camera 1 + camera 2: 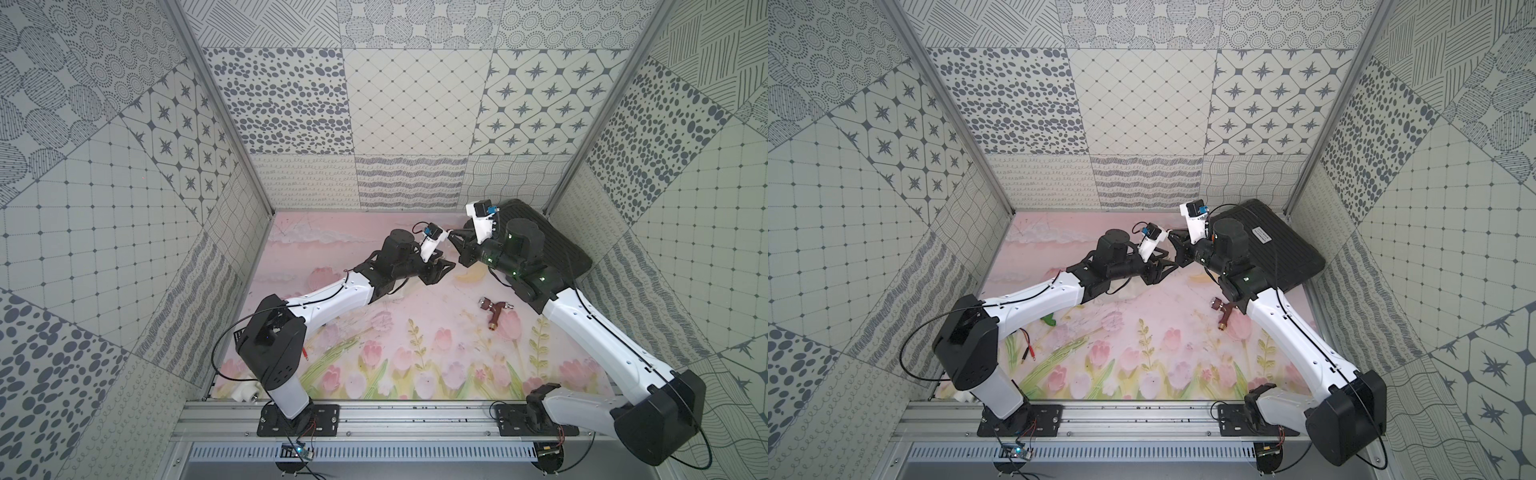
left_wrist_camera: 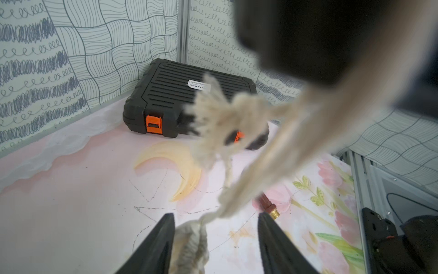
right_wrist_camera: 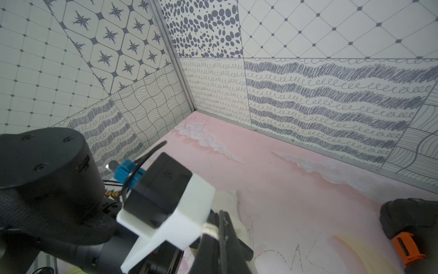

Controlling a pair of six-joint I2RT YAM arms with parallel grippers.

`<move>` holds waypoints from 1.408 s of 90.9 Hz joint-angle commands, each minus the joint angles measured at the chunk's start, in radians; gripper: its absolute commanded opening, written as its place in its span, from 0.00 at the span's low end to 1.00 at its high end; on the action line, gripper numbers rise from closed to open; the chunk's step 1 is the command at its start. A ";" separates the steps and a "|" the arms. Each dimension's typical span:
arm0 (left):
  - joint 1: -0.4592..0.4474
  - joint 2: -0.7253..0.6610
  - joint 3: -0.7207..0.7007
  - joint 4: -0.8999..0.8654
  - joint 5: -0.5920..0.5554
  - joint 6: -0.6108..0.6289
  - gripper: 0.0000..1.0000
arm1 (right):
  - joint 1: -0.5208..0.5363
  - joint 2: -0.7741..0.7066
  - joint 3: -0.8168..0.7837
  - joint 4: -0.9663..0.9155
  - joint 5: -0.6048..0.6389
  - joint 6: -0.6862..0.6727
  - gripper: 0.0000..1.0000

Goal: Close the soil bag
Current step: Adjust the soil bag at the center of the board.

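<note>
Pink flowered desk (image 1: 415,316), patterned walls (image 1: 411,104), closed black case (image 2: 189,95). My left fingers (image 2: 161,239) spread around the soil bag (image 2: 189,244); right fingers (image 3: 224,237) pinch its cord (image 2: 239,106).

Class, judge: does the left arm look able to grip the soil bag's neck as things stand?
Likely yes: the fingers of the left gripper stand apart either side of the gathered neck of the soil bag, nothing blocking; the right gripper only pinches the cord.
</note>
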 commanded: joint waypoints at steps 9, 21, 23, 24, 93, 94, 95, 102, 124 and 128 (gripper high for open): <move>-0.008 -0.004 -0.034 0.111 0.037 -0.041 0.10 | 0.013 -0.067 -0.040 0.046 0.005 -0.019 0.00; -0.006 -0.047 -0.102 0.118 0.023 -0.046 0.00 | -0.004 -0.068 -0.048 0.044 -0.021 -0.002 0.00; -0.005 -0.056 -0.112 0.116 0.021 -0.049 0.00 | -0.006 -0.067 -0.049 0.044 -0.025 -0.001 0.00; -0.003 -0.061 -0.118 0.116 0.021 -0.050 0.00 | -0.007 -0.067 -0.050 0.044 -0.027 -0.002 0.00; 0.110 -0.322 -0.185 -0.268 -0.090 0.025 0.00 | -0.115 -0.269 -0.301 -0.012 -0.261 0.004 0.74; 0.112 -0.323 -0.184 -0.271 -0.098 0.024 0.00 | -0.117 -0.272 -0.303 -0.013 -0.286 0.001 0.74; 0.113 -0.323 -0.183 -0.274 -0.104 0.023 0.00 | -0.118 -0.276 -0.305 -0.013 -0.303 -0.003 0.75; 0.130 -0.327 -0.181 -0.290 -0.115 0.019 0.00 | -0.118 -0.298 -0.312 -0.015 -0.401 -0.009 0.76; 0.142 -0.346 -0.207 -0.239 -0.055 -0.004 0.00 | -0.091 -0.151 -0.335 -0.009 -0.173 -0.026 0.73; 0.141 -0.351 -0.214 -0.233 -0.049 -0.004 0.00 | -0.076 -0.109 -0.337 0.017 -0.167 -0.028 0.73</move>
